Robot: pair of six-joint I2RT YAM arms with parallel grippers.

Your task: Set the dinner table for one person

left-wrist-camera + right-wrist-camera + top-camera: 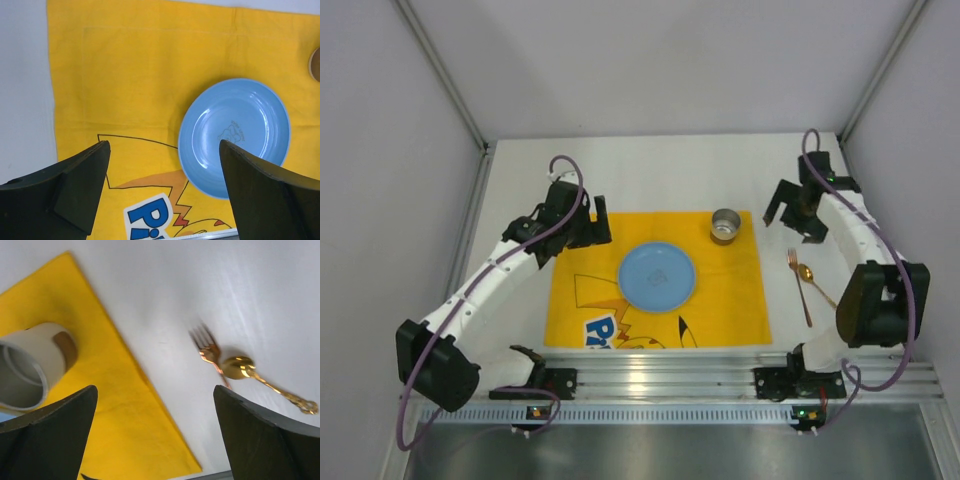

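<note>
Left gripper (pixel 164 147) and right gripper (pixel 155 388) are gaping empty; fork (pixel 207 347) and spoon (pixel 240 367) are touching, so gripping one risks dragging the other.

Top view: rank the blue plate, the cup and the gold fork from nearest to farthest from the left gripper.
From the left gripper:
1. blue plate, centre of the yellow mat.
2. cup, mat's far right corner.
3. gold fork, on the white table right of the mat.

Matt yellow cloth mat (pixel 732 292), glossy blue plate (pixel 657 276) — shiny gold-toned metal fork (pixel 207 347) and spoon (pixel 239 367)
</note>
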